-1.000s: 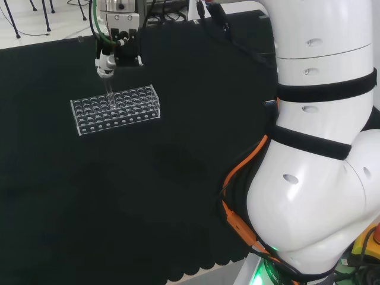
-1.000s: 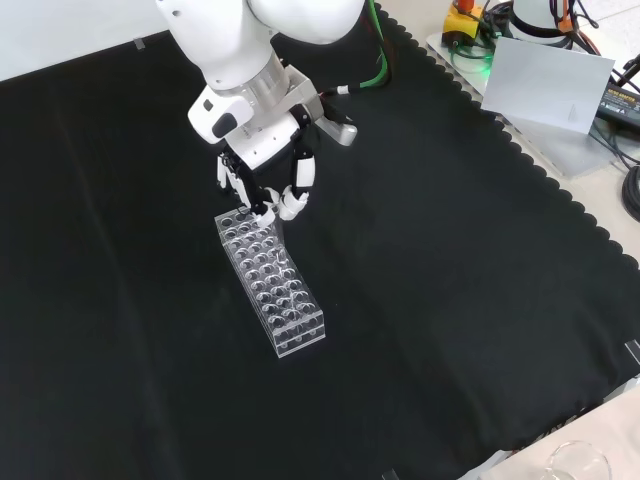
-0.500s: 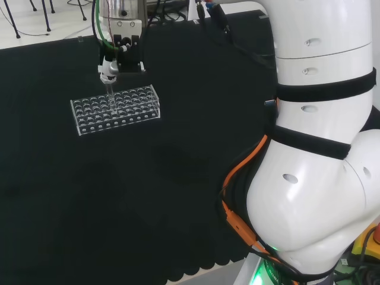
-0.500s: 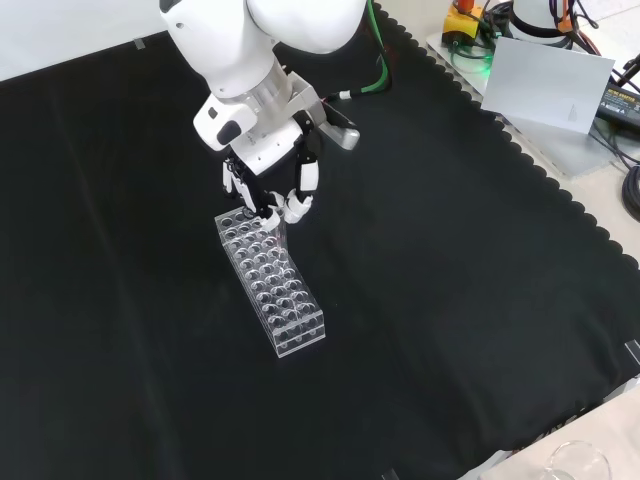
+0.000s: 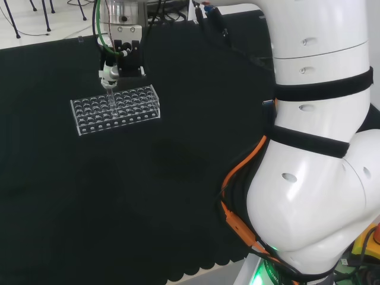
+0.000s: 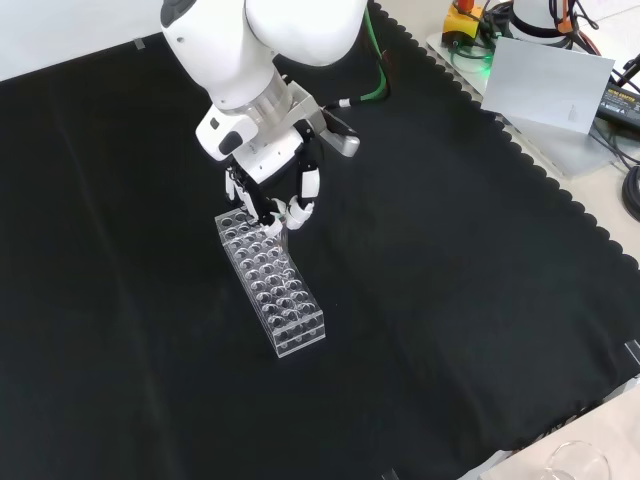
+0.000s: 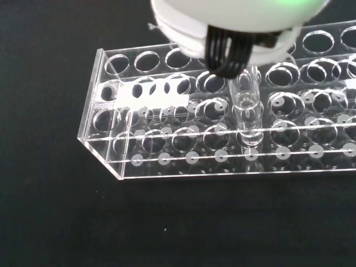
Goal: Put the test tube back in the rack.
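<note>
Clear acrylic on black cloth makes this hard to read, so I lean on the wrist view: the test tube (image 7: 246,108) stands upright with its lower end already down through one of the holes of the rack (image 7: 167,146), apparently in a row near the rack's long edge, a few holes in from the end wall. From the head view I see the hand (image 5: 110,70) directly above the rack (image 5: 116,108), fingers curled in and pinching the tube (image 5: 111,97) by its top, which keeps the glass hanging plumb so it slides down the hole instead of catching the rim. In the front view the hand (image 6: 272,203) sits over the far end of the rack (image 6: 272,281). I judge the tube only partly seated; I cannot tell whether its bottom rests on the base.
</note>
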